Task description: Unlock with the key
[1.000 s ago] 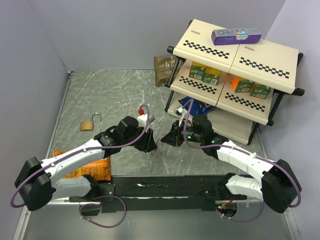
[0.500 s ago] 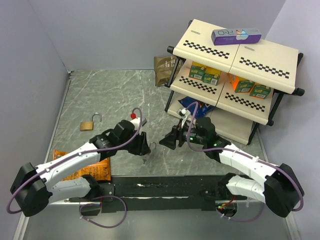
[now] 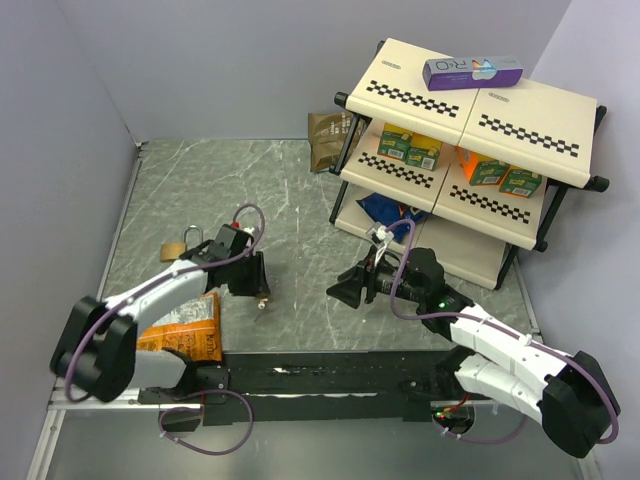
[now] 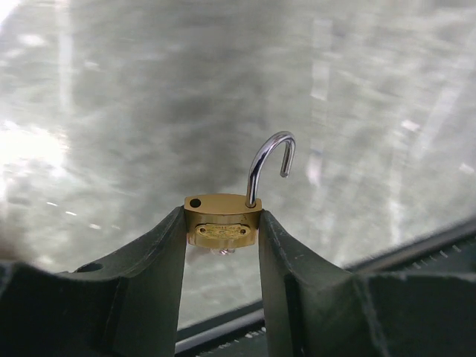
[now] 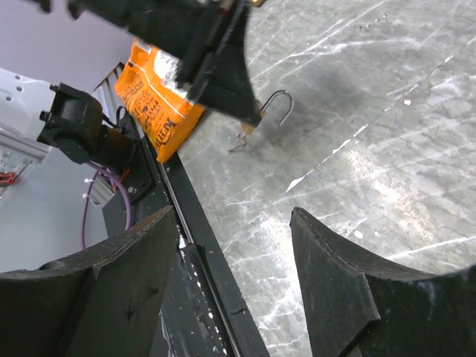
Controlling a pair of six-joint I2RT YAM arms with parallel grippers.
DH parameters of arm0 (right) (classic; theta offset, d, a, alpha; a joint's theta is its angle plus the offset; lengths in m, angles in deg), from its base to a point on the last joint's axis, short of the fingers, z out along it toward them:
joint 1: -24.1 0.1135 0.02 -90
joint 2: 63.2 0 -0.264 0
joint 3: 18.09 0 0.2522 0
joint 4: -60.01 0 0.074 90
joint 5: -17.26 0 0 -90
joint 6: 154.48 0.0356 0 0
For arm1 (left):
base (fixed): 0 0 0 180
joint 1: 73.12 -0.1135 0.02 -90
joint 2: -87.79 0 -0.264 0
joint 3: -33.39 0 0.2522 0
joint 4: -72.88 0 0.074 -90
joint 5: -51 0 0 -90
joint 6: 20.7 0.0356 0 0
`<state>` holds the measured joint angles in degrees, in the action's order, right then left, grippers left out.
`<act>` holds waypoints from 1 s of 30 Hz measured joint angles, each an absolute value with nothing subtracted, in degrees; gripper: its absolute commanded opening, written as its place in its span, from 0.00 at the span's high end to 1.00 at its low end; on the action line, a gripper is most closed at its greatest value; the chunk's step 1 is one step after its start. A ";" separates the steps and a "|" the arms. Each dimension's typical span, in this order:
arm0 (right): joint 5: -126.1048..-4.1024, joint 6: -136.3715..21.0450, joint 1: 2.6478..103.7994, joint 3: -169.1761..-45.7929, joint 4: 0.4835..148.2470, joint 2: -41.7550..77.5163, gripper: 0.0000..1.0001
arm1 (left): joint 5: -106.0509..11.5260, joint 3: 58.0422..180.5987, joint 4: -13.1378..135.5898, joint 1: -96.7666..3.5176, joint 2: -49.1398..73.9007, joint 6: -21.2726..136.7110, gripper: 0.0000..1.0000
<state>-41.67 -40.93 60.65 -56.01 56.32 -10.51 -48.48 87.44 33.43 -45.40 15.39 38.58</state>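
left gripper (image 4: 222, 223) is clamped on a small brass padlock (image 4: 222, 220) with a silver shackle. one black finger presses each side of the body, and the lock is held up off the grey marbled table (image 3: 300, 190). the shackle is swung open with its free end out of the hole, and it stands up in the left wrist view. the tiny silvery metal key (image 4: 223, 253) shows only as a small shiny bit poking out under the padlock body, between the fingers. in the right wrist view it is a thin sliver (image 5: 242, 137) hanging below the lock. its wire ring can't be made out. from the top view the left gripper (image 3: 258, 288) sits left of table centre.

right gripper (image 5: 232, 216) has its jaws spread wide with nothing between them. it hovers over the table to the right of the left one (image 3: 345, 290), well apart from it and facing it.

a second brass padlock (image 3: 178, 248) lies on the table just beyond the left arm. an orange snack bag (image 3: 185, 330) lies at the near left by that arm. a beige three-tier shelf with checkered strips (image 3: 470, 110) stands at the far right. a purple box (image 3: 470, 70) lies on top of it, and green cartons (image 3: 410, 148) sit on the tier below.
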 measured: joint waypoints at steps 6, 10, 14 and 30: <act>-40.54 -40.84 60.04 -54.96 55.53 -10.89 0.30 | -46.33 90.92 30.94 -50.45 7.43 41.75 0.99; -39.69 -40.49 59.84 -54.96 54.63 -10.95 0.30 | -43.91 95.40 29.15 -53.66 4.13 44.57 0.99; -38.77 -39.92 59.73 -54.75 53.41 -11.13 0.30 | -42.20 99.73 28.88 -57.99 1.03 47.82 0.99; -37.30 -39.16 59.67 -53.91 52.97 -11.98 0.30 | -34.68 110.72 26.83 -64.59 -13.77 56.90 0.99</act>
